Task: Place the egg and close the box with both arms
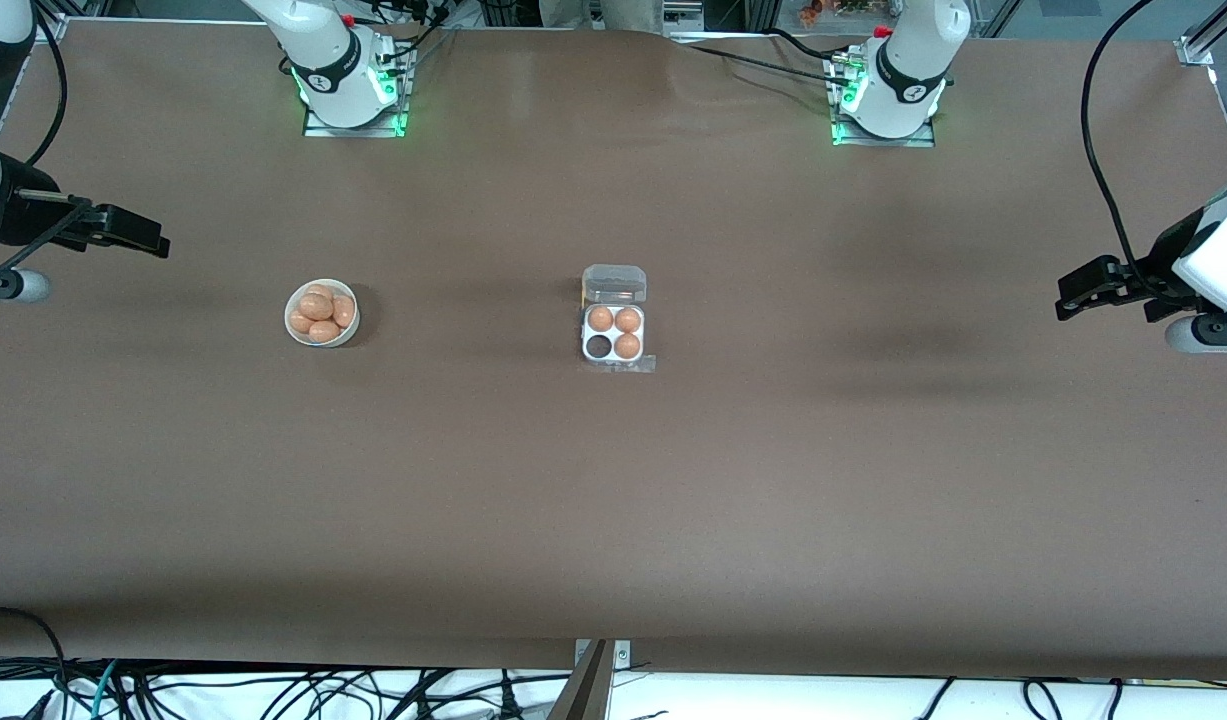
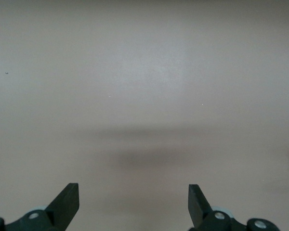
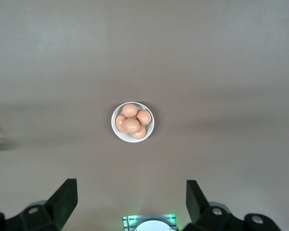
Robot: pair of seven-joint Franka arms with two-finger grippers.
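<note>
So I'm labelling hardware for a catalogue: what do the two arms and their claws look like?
Both arms are glossy white with black joint bands and stand on bases lit green. The left arm's base and the right arm's base have black cables running to them. The left claw and the right claw are matte black, each with two flat fingers.

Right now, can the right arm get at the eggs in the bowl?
Probably yes: the right tool hangs open above bare table, the bowl of eggs sits uncovered, and nothing stands between them.
</note>
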